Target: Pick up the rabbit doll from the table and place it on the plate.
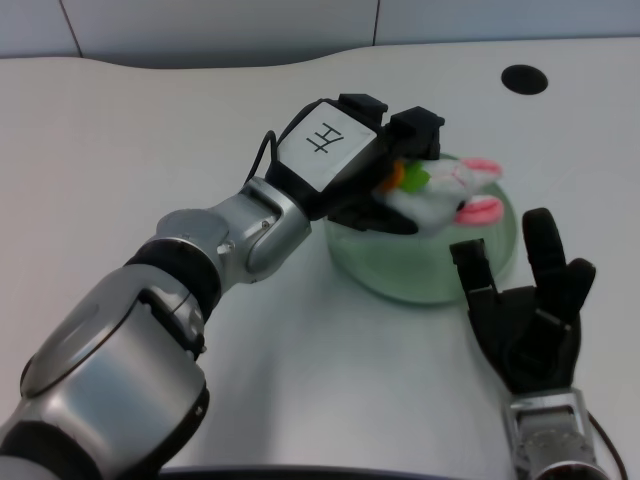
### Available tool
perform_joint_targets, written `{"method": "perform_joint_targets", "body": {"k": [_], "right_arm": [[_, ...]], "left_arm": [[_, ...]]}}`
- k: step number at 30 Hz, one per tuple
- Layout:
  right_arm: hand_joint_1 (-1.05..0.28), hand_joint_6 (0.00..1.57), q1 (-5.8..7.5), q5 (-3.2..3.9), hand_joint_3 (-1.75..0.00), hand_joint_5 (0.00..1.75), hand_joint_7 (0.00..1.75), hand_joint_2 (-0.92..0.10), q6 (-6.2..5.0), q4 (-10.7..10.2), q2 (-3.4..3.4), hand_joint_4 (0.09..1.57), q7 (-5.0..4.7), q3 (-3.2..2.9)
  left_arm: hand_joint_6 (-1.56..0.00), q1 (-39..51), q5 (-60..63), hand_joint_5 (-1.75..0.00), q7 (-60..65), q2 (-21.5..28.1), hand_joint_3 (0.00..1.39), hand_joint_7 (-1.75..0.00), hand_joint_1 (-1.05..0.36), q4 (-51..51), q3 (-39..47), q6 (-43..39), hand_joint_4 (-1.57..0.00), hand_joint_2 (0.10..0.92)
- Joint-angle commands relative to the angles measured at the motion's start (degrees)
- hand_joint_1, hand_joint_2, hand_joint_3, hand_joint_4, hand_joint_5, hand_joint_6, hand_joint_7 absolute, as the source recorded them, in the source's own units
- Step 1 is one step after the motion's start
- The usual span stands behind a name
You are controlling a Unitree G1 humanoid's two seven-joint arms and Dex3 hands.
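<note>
A white rabbit doll [447, 193] with pink ears and an orange and green carrot patch hangs over the pale green plate [415, 270]. My left hand [362, 165] grips the doll from the left, its black fingers wrapped around the body above the plate's left part. The ears point right, over the plate's right rim. I cannot tell whether the doll touches the plate.
My right hand [530, 305] hovers with its fingers spread at the plate's right edge, close to the rim. A black round hole [524, 79] marks the table's far right. The table's back edge curves along the top.
</note>
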Motion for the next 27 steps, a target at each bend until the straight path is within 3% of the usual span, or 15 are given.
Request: {"method": "perform_joint_targets", "body": {"k": [1,3,4,5,7,8,9,12,23,24,26,27], "right_arm": [[-0.67,1.02,2.91,0.22,-0.32,1.15,0.00,-0.92,0.22,1.27,0.34,0.53,0.06,-0.37],[-0.67,1.02,3.01,0.17,-0.33,1.15,0.00,-0.92,-0.28,1.19,0.46,0.53,0.04,-0.39],[-0.67,1.01,3.51,0.35,-0.33,1.15,0.00,-0.92,-0.35,0.86,0.88,0.53,-0.17,-0.50],[-0.67,1.02,4.03,0.63,-0.31,1.14,0.00,-0.92,-0.46,0.40,1.24,0.55,0.02,-0.66],[-0.67,1.02,4.81,0.99,-0.31,1.12,0.00,-0.92,-0.37,-0.38,1.74,0.57,0.20,-0.83],[-0.67,1.02,4.96,1.04,-0.31,1.12,0.00,-0.92,-0.32,-0.63,1.83,0.58,0.21,-0.83],[-0.67,1.02,5.05,1.06,-0.31,1.12,0.00,-0.92,-0.25,-0.81,1.90,0.58,0.15,-0.80],[-0.67,1.02,5.19,1.14,-0.31,1.11,0.00,-0.92,-0.17,-1.10,1.97,0.58,0.03,-0.67],[-0.67,1.02,5.30,1.23,-0.30,1.09,0.00,-0.92,-0.09,-1.35,2.03,0.59,-0.08,-0.54],[-0.67,1.02,5.32,1.17,-0.31,1.09,0.00,-0.92,0.02,-1.32,2.03,0.59,0.15,-0.44],[-0.66,1.01,5.33,1.11,-0.31,1.08,0.00,-0.92,0.16,-1.28,2.04,0.58,0.43,-0.31],[-0.66,1.01,5.34,1.10,-0.31,1.08,0.00,-0.92,0.19,-1.27,2.04,0.58,0.48,-0.27]], "left_arm": [[-0.62,-0.46,0.23,-1.75,0.29,0.04,0.42,-1.75,-0.48,0.18,-0.32,-0.15,-0.96,0.921],[-0.61,-0.44,0.24,-1.75,-0.19,-0.01,0.44,-1.75,-0.48,0.22,-0.37,-0.02,-0.95,0.921],[-0.61,0.19,0.45,-1.75,0.53,-0.87,0.45,-1.75,-0.49,0.22,-0.67,-0.40,-0.94,0.921],[-0.50,0.33,1.68,-1.66,-2.02,-1.98,0.49,-1.64,-0.56,0.54,-2.01,3.48,-0.79,0.921],[-0.31,0.84,2.40,-1.10,-6.31,-3.24,0.67,-0.76,-0.79,0.98,-3.11,9.07,-0.26,0.921],[-0.28,0.90,2.40,-0.90,-7.50,-3.38,0.72,-0.46,-0.86,0.99,-3.28,10.48,-0.11,0.921],[-0.27,0.99,2.24,-0.84,-7.82,-3.40,0.73,-0.36,-0.88,0.88,-3.24,10.80,-0.07,0.921],[-0.26,1.05,2.03,-0.77,-8.19,-3.42,0.75,-0.25,-0.89,0.63,-3.38,11.23,-0.02,0.921],[-0.28,1.07,1.82,-0.76,-8.28,-3.40,0.75,-0.21,-0.90,0.54,-3.58,11.36,-0.02,0.921],[-0.22,1.50,1.03,-0.66,-9.75,-3.50,0.75,-0.17,-0.91,0.59,-2.94,11.08,-0.01,0.921],[-0.05,2.06,-0.03,-0.27,-11.69,-3.61,0.78,-0.03,-0.95,0.60,-2.15,10.74,0.00,0.921],[-0.02,2.17,-0.30,-0.22,-12.18,-3.62,0.78,-0.02,-0.95,0.57,-1.98,10.67,0.00,0.921]]}}
